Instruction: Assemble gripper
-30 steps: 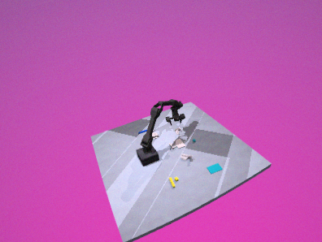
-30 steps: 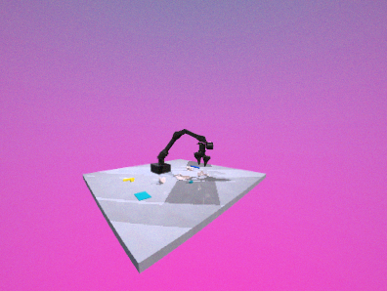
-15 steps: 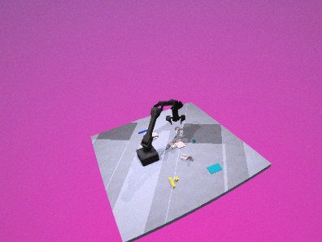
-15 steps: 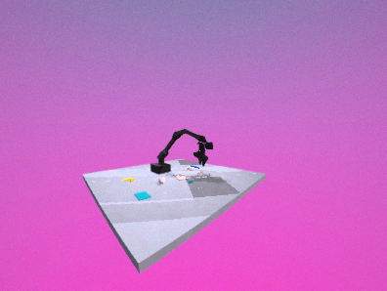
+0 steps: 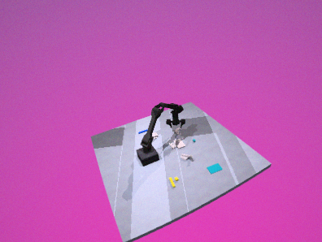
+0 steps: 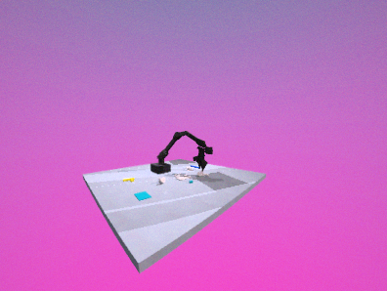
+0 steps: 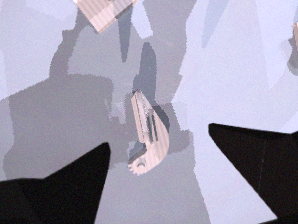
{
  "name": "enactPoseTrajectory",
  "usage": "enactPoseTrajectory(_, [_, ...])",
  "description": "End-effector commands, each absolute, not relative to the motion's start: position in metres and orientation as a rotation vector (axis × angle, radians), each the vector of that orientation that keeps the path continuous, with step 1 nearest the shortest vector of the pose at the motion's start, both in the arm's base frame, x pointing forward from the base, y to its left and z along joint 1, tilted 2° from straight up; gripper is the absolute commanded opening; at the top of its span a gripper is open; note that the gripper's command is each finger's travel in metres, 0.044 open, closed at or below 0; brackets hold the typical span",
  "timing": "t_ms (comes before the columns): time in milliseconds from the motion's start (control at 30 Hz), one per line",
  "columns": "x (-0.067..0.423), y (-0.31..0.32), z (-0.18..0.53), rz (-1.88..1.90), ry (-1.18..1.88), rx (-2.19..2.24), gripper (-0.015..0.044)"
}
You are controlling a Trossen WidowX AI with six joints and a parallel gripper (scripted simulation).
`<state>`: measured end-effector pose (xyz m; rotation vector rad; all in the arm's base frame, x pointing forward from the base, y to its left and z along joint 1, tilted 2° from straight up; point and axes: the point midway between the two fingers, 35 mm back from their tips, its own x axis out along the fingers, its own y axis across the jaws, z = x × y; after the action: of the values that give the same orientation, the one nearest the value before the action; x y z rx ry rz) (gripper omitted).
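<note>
A pale pink jaw (image 7: 159, 142) with gear teeth at its rounded end lies on the table between and below the fingertips in the wrist view. My gripper (image 5: 176, 127) (image 6: 203, 170) (image 7: 159, 137) is open above it, with nothing between the fingers. A flat pale part (image 7: 102, 17) is cut off by the top edge of the wrist view; whether it is the housing plate or gripper base is unclear. Pale parts (image 5: 177, 144) (image 6: 182, 177) lie close together nearer the camera in the top view. Another pale part (image 5: 187, 157) (image 6: 162, 181) lies apart. Their details are too small to tell.
Another pale part (image 5: 154, 136) lies behind the arm. A blue bar (image 5: 143, 131) lies near it. A small teal block (image 5: 193, 140) (image 6: 191, 182), a cyan plate (image 5: 214, 168) (image 6: 143, 195), a yellow bar (image 5: 172, 182) and a yellow block (image 5: 176, 179) also lie on the table.
</note>
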<state>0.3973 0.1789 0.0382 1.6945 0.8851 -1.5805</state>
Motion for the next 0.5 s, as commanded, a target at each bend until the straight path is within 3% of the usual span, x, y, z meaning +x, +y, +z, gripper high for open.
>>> enactPoseTrajectory(0, [0.399,0.18,0.04,-1.567,0.885,1.713,0.044])
enactPoseTrajectory(467, [0.401,0.181,0.029,-1.567,0.885,1.713,0.044])
